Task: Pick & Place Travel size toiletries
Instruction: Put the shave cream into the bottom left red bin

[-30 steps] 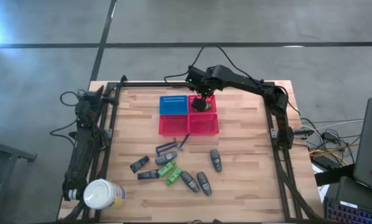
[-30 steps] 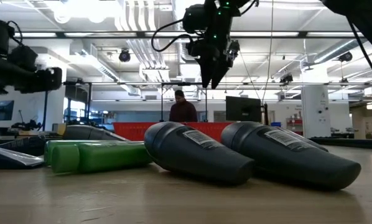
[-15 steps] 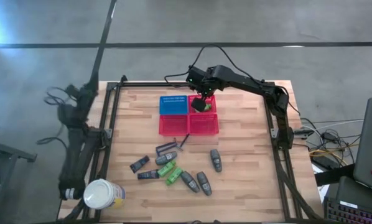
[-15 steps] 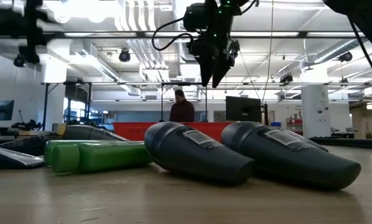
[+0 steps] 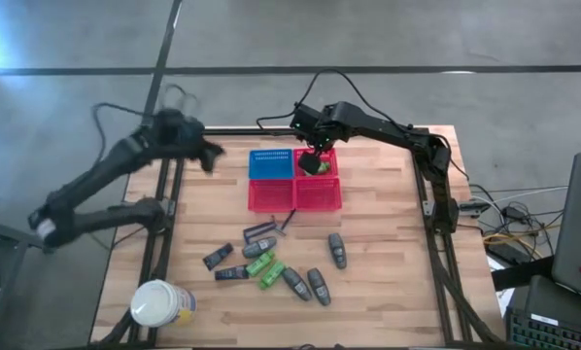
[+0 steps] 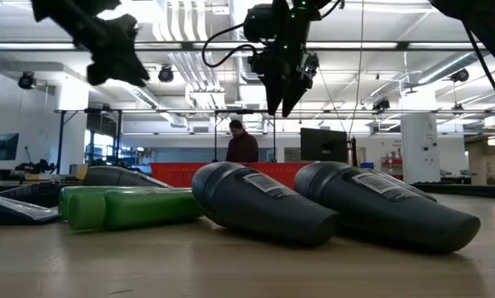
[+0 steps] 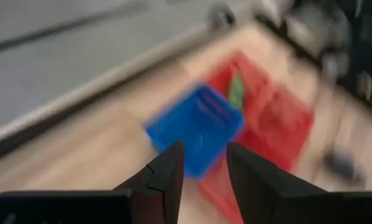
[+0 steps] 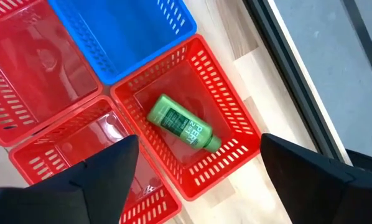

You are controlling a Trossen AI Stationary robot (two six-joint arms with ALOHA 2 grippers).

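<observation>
One bright green bottle (image 8: 183,124) lies on its side in the far right red basket (image 8: 236,134). My right gripper (image 8: 195,180) hangs open above that basket and touches nothing; it also shows in the high view (image 5: 315,160) and the low view (image 6: 282,103). My left gripper (image 5: 211,156) is raised over the table's far left part, near the blue basket (image 5: 271,163), slightly open and empty. The other toiletries lie on the near middle of the table: flat black ones (image 5: 232,274), green ones (image 5: 266,270), grey rounded ones (image 5: 318,285).
Four mesh baskets stand in a block at the far middle: the blue one and three red ones (image 5: 295,194). A large white jar (image 5: 159,303) stands at the near left corner. A dark frame (image 5: 436,194) runs along both table sides. A person (image 6: 242,145) stands far behind.
My left arm has risen from its rest along the table's left edge and swung up toward the far edge and rightward, toward the blue basket. The green bottle has stayed in the red basket.
</observation>
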